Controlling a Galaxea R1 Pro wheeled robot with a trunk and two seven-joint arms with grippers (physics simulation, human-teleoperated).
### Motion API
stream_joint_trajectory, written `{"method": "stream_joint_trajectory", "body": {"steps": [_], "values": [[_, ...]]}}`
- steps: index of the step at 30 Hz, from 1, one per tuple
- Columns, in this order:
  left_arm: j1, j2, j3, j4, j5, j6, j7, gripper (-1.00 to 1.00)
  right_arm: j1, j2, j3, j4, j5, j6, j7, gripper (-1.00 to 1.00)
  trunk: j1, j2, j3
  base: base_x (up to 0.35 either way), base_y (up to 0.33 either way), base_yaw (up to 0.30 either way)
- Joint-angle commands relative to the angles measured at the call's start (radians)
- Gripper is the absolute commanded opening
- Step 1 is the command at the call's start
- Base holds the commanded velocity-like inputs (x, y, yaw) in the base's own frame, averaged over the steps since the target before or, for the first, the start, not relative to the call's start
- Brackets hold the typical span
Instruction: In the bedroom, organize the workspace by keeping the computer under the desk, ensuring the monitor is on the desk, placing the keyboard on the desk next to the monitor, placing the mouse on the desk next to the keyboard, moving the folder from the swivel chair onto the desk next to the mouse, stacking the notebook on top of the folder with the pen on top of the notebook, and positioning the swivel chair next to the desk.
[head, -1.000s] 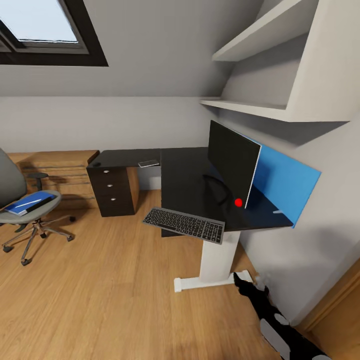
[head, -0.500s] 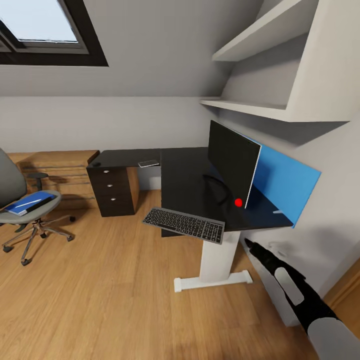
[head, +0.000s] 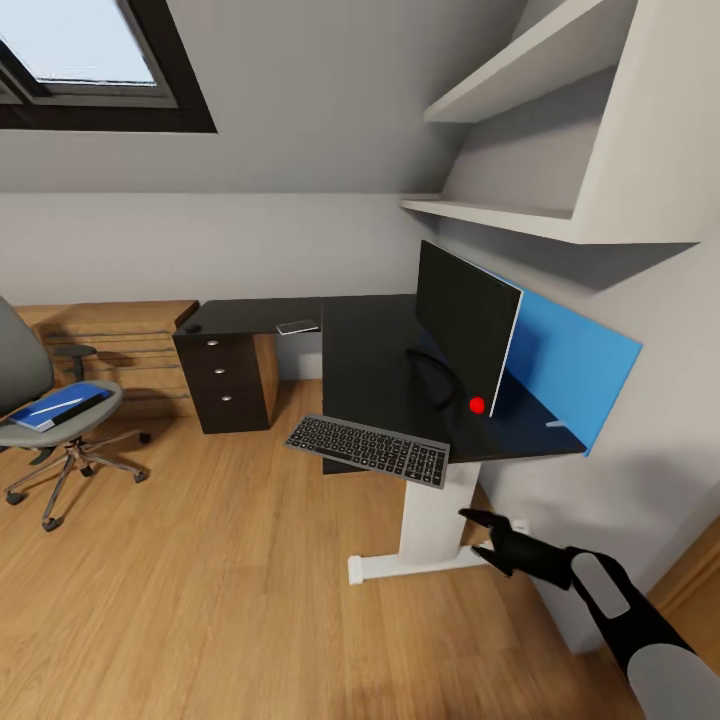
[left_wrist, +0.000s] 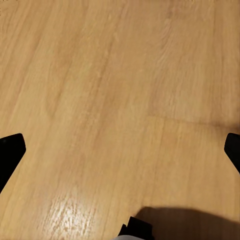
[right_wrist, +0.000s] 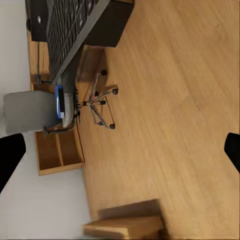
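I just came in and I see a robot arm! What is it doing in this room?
The robot is tidying a desk. Its right gripper is open and empty, held low beside the desk's white leg. The keyboard hangs over the desk's front edge below the monitor. The blue folder lies on the swivel chair.

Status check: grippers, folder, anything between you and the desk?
Right gripper open, empty, low beside the desk leg. Left gripper open over bare floor. Folder on the swivel chair. Keyboard overhangs the desk edge.

An attic bedroom workspace: skylight, black desk, swivel chair, wooden floor.
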Motion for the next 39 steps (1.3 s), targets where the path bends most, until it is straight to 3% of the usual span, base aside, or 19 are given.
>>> {"method": "stream_joint_trajectory", "body": {"steps": [1, 6, 15, 21, 23, 27, 30, 34, 39], "values": [[-0.001, -0.001, 0.0, 0.0, 0.003, -0.003, 0.001, 1.0, 0.0, -0.003, -0.007, 0.007, -0.001, 0.037, 0.029, 1.0, 0.0, -0.001, -0.001, 0.0, 0.0, 0.0], [-0.001, -0.002, -0.001, 0.0, 0.003, -0.004, 0.001, 1.0, 0.0, -0.008, -0.011, 0.016, -0.003, 0.07, 0.077, 1.0, 0.0, -0.001, -0.001, 0.0, 0.0, 0.0], [-0.001, -0.001, -0.004, 0.0, 0.0, -0.003, 0.001, 1.0, 0.0, -0.01, -0.011, 0.018, -0.002, 0.034, 0.09, 1.0, 0.0, -0.001, -0.001, 0.235, 0.0, 0.0], [0.0, 0.001, -0.002, -0.004, 0.001, -0.003, 0.001, 1.0, 0.0, -0.01, -0.012, 0.019, -0.001, -0.034, 0.09, 1.0, 0.0, -0.001, -0.001, 0.319, 0.0, 0.0], [0.0, 0.01, -0.001, -0.023, 0.003, -0.003, 0.001, 1.0, 0.0, -0.009, -0.012, 0.019, -0.001, -0.041, 0.089, 1.0, 0.0, -0.001, -0.001, 0.321, 0.0, 0.0], [0.0, 0.055, 0.009, -0.079, 0.024, 0.002, -0.004, 1.0, 0.0, -0.008, -0.012, 0.02, -0.001, -0.049, 0.088, 1.0, 0.0, -0.001, -0.001, 0.319, 0.0, 0.0], [-0.001, 0.064, 0.011, -0.121, 0.045, 0.002, -0.007, 1.0, 0.0, -0.007, -0.011, 0.021, -0.001, -0.05, 0.089, 1.0, 0.0, -0.001, -0.001, 0.188, 0.0, 0.0], [-0.001, 0.062, 0.012, -0.156, 0.051, 0.003, -0.006, 1.0, 0.0, -0.008, -0.011, 0.021, -0.002, -0.05, 0.089, 1.0, 0.0, -0.001, -0.001, 0.043, 0.0, 0.0], [-0.001, 0.042, 0.016, -0.169, 0.055, 0.005, -0.002, 1.0, 0.0, -0.01, -0.013, 0.022, -0.002, -0.05, 0.09, 1.0, 0.019, -0.036, -0.017, 0.008, 0.0, 0.0]]}}
